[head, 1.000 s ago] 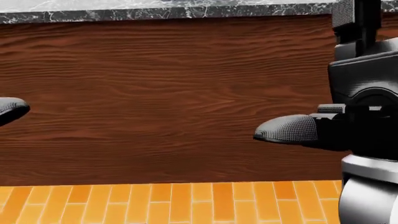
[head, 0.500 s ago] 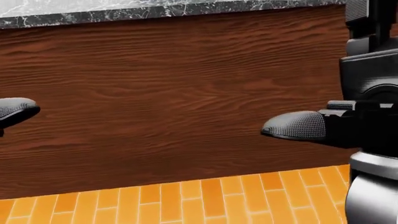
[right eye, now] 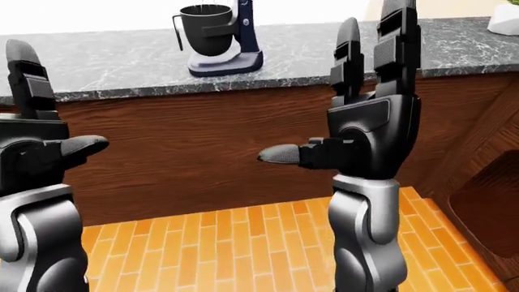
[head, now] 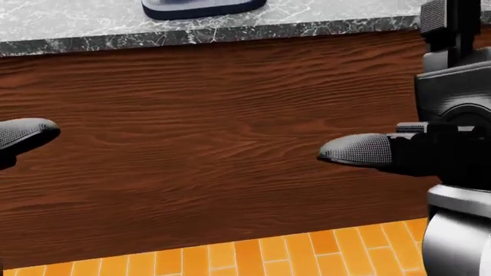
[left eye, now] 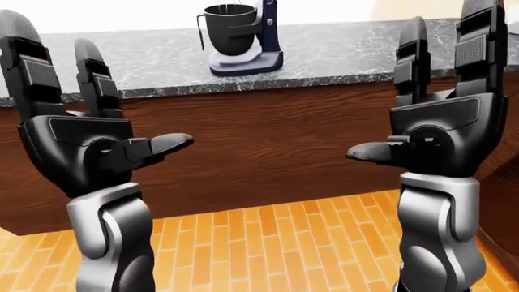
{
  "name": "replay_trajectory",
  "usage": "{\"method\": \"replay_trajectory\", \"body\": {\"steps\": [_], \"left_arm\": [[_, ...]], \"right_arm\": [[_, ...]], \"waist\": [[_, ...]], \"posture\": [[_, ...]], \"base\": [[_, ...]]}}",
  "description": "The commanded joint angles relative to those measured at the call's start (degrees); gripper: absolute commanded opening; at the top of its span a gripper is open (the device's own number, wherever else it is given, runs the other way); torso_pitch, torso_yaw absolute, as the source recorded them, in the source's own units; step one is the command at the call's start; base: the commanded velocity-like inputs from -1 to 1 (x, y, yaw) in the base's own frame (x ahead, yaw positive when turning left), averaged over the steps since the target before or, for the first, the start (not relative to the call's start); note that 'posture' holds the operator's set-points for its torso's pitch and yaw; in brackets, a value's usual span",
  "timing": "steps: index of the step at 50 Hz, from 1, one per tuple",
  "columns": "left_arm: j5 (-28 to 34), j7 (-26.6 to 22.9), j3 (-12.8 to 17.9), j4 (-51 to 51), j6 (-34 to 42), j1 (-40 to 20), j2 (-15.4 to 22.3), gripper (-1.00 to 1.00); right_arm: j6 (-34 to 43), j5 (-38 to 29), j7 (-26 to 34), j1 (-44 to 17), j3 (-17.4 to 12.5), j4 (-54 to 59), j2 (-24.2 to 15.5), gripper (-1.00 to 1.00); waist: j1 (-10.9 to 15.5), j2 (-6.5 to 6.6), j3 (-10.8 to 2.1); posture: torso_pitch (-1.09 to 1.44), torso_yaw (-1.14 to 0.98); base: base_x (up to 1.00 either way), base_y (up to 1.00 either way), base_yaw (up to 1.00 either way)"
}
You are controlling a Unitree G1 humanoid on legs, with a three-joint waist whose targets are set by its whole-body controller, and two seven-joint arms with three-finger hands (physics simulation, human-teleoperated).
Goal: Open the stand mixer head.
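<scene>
Grey marble counter (left eye: 341,52) carried the stand mixer (left eye: 241,38) well beyond reach; left hand (left eye: 85,146) and right hand (left eye: 442,131) rose spread-fingered, holding nothing, presumably readied for approach.

Grey marble tabletop (left eye: 341,55) w/ dark speckled edge ran across the eye views' upper part, over a dark wood cabinet face (left eye: 268,152). Stand mixer (left eye: 243,36) w/ dark bowl stood directly on it, nr top centre. White obj (right eye: 507,18) sat at far right, partly cropped.
</scene>
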Motion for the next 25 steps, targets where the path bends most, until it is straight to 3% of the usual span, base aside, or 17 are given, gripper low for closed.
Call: {"method": "replay_trajectory", "body": {"steps": [1,3,4,5,7,12,13,14,15,17,18,19,21,22,23,24,25], "left_arm": [[0.2,-0.2,0.9,-2.3,-1.9,-1.0,0.5,1.00],[0.3,-0.1,0.8,-2.3,-1.9,-1.2,0.6,1.00],[0.2,-0.2,0.8,-2.2,-1.9,-1.1,0.5,1.00],[0.2,-0.2,0.7,-2.3,-1.9,-1.2,0.5,0.99],[0.1,-0.2,0.8,-2.1,-2.0,-1.2,0.5,1.00],[0.0,-0.6,1.2,-1.2,-2.8,-0.8,0.5,1.00],[0.0,-0.6,1.0,-1.2,-2.9,-0.6,0.5,0.99],[0.0,-0.6,1.0,-1.1,-3.0,-0.6,0.5,0.99],[0.0,-0.6,1.1,-1.1,-3.0,-0.6,0.5,1.00],[-0.1,-0.6,1.0,-1.2,-3.0,-0.5,0.5,1.00],[-0.1,-0.6,1.1,-1.2,-3.0,-0.5,0.5,0.99],[-0.2,-0.5,1.1,-1.4,-3.0,-0.4,0.5,1.00],[0.0,-0.5,1.0,-1.6,-2.9,-0.2,0.4,1.00],[0.0,-0.5,1.1,-1.5,-2.9,-0.3,0.5,1.00],[0.0,-0.5,1.1,-1.5,-2.9,-0.3,0.5,1.00],[0.0,-0.4,1.1,-1.7,-2.8,-0.3,0.5,1.00],[0.1,-0.5,1.0,-1.8,-2.8,-0.2,0.5,1.00]], "right_arm": [[-1.1,0.4,0.6,-1.6,0.4,-2.3,0.0,1.00],[-0.4,1.9,0.6,-1.4,0.3,-2.9,0.0,1.00],[-0.4,2.4,0.7,-1.2,0.4,-3.2,0.0,1.00],[-0.6,1.8,1.1,-0.9,0.8,-3.2,-0.1,1.00],[-0.7,0.7,1.4,-0.8,1.0,-2.7,-0.1,1.00],[-0.9,0.3,1.9,-0.9,1.1,-2.3,0.6,1.00],[-1.0,0.3,2.2,-0.7,1.3,-2.3,0.6,1.00],[-0.8,-0.4,2.0,-0.7,1.4,-2.2,0.6,1.00],[-1.0,-0.9,2.2,-0.7,1.6,-2.0,0.6,1.00],[-1.0,-1.5,2.2,-0.8,1.6,-2.1,0.7,1.00],[-1.0,-1.6,2.2,-0.8,1.6,-2.1,0.7,1.00],[-1.0,-1.7,2.4,-0.7,1.6,-2.2,0.6,1.00],[-0.9,-1.3,2.3,-0.6,1.4,-2.5,0.8,1.00],[-1.0,-0.3,2.4,-0.6,1.2,-2.8,0.9,1.00],[-0.6,-0.1,2.3,-0.6,1.1,-2.8,0.7,1.00],[-0.9,-0.1,2.4,-0.4,1.3,-3.0,0.7,1.00],[-0.5,-0.7,2.2,-0.3,1.5,-3.0,0.6,1.00]], "waist": [[0.2,-0.27,-1.40],[-0.1,1.58,-1.81],[-0.3,3.97,-1.25],[-0.4,3.25,1.28],[-0.1,2.51,2.32],[0.8,2.64,-2.29],[1.2,1.11,-2.10],[1.5,0.12,1.59],[1.8,-0.18,2.04],[2.2,-2.12,-2.04],[2.2,-3.23,-2.51],[2.0,-1.08,-1.73],[1.6,-1.00,-2.02],[1.3,-0.93,-3.28],[0.8,-0.32,-1.30],[0.3,-0.07,1.59],[0.1,0.02,1.20]], "posture": [[0.00,0.00],[0.00,0.00],[0.00,0.00],[0.00,0.00],[0.00,0.00],[0.00,0.00],[0.00,0.00],[0.00,0.00],[0.00,0.00],[0.00,0.00],[0.00,0.00],[0.00,0.00],[0.00,0.00],[0.00,0.00],[0.00,0.00],[0.00,0.00],[0.00,0.00]], "base": [[0.00,0.00,0.00],[0.10,0.00,0.00],[0.63,0.00,0.00],[1.00,0.00,0.00],[0.95,0.00,0.00],[0.09,0.00,0.00],[1.00,0.00,0.00],[0.94,0.00,0.00],[0.27,0.00,0.00],[0.00,0.00,0.00],[0.00,0.00,0.00],[0.00,0.00,0.00],[0.00,0.00,0.00],[0.30,0.00,0.00],[1.00,0.00,0.00],[1.00,0.00,0.00],[1.00,0.00,0.00]]}}
